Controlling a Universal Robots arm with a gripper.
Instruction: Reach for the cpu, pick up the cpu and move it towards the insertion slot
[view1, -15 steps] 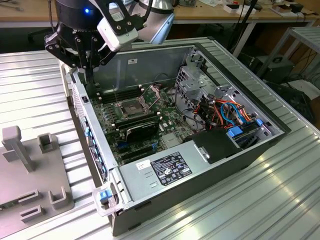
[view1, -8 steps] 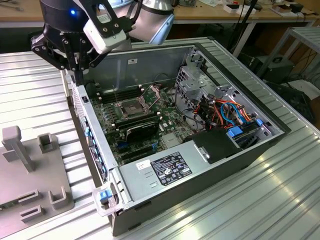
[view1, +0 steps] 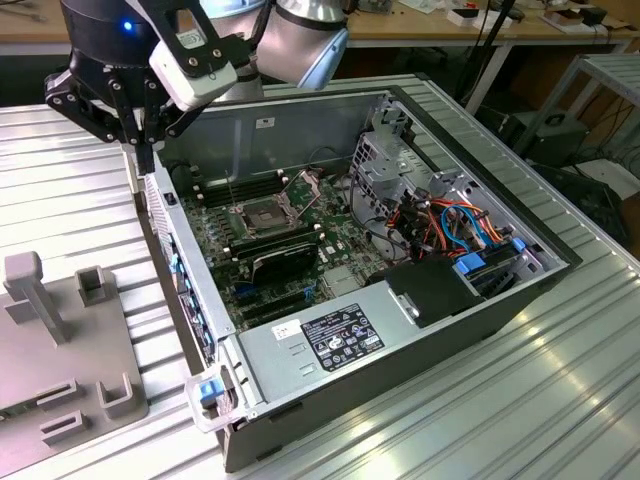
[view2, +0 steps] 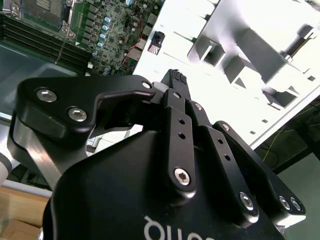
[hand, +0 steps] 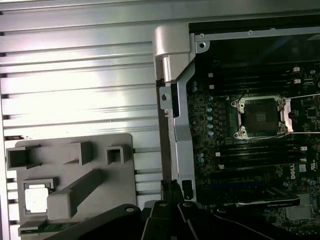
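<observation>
The cpu (hand: 36, 198) is a pale square chip lying in a pocket of the grey fixture (hand: 75, 170) on the table beside the computer case. The insertion slot (view1: 262, 215) is a silver-framed socket with a dark centre on the motherboard, also seen in the first wrist view (hand: 260, 117) and partly in the second wrist view (view2: 37, 11). My gripper (view1: 146, 158) hangs above the case's side wall, between the fixture and the motherboard. Its black fingers (view2: 172, 87) meet at the tips with nothing between them. The gripper (hand: 172, 189) is well apart from the cpu.
The open computer case (view1: 330, 410) holds a drive cage (view1: 385, 165), coloured cables (view1: 450, 225), a black expansion card (view1: 285, 258) and long memory slots (hand: 250, 152). The grey fixture (view1: 60, 340) has upright posts. The ribbed metal table (view1: 500, 420) surrounds everything.
</observation>
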